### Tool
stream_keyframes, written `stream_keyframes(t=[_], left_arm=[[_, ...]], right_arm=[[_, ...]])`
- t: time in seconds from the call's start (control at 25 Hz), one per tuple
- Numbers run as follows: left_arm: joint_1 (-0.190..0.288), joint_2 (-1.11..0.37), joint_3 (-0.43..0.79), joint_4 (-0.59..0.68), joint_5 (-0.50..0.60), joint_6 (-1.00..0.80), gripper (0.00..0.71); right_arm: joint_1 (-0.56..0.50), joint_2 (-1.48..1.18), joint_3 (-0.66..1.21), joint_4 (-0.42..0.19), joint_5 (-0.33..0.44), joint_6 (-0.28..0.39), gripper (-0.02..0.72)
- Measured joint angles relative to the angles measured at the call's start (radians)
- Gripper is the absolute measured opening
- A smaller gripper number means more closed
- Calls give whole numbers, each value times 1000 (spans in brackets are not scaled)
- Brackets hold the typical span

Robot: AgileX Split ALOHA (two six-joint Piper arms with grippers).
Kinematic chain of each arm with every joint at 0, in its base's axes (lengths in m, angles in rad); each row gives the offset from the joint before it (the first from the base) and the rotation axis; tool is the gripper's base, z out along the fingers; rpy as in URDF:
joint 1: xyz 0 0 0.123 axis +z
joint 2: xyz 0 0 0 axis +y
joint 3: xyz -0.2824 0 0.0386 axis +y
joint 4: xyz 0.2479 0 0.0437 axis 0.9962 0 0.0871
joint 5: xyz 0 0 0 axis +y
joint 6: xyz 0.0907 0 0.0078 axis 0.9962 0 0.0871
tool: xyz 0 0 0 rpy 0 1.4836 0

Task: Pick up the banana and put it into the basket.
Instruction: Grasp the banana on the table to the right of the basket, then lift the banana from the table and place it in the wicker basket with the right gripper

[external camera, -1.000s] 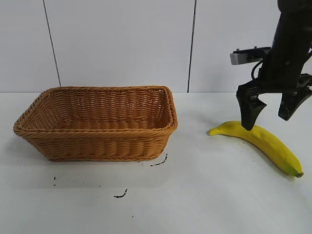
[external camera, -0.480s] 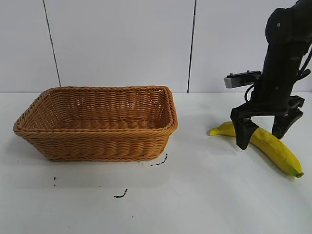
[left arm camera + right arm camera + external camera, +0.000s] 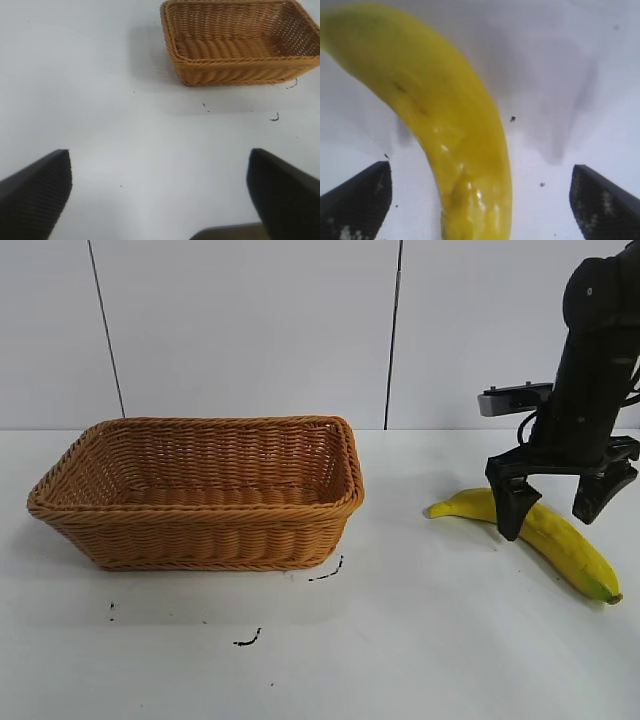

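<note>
The yellow banana lies flat on the white table at the right, stem toward the basket. My right gripper is open and straddles the banana's middle, one finger on each side, fingertips low near the table. In the right wrist view the banana runs between the wide-apart fingers without touching them. The orange-brown wicker basket stands empty at the left; it also shows in the left wrist view. My left gripper is open and empty, above bare table, away from the basket.
Small dark marks dot the table in front of the basket. A white panelled wall stands behind the table. Bare table lies between the basket and the banana.
My right gripper has come down from above the banana until its open fingers straddle it, then shifted slightly right. The banana and basket have not moved.
</note>
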Motion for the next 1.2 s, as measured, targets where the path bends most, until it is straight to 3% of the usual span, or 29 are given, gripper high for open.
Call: stream_keyframes(t=[0.24, 0.32, 0.48, 0.8, 0.88, 1.08, 1.2], left_arm=[[0, 0, 0, 0, 0, 0, 690], [0, 0, 0, 0, 0, 0, 690], [0, 0, 0, 0, 0, 0, 690], [0, 0, 0, 0, 0, 0, 690], [0, 0, 0, 0, 0, 0, 690], [0, 0, 0, 0, 0, 0, 690], [0, 0, 0, 0, 0, 0, 690]], right_arm=[[0, 14, 0, -1, 1, 2, 629], [0, 17, 0, -1, 3, 4, 559], [0, 18, 0, -1, 5, 9, 293], [0, -9, -28, -27, 44, 1, 303], [0, -30, -68, -28, 90, 5, 303], [0, -72, -212, -27, 291, 59, 303], [0, -93, -284, -11, 311, 82, 303]])
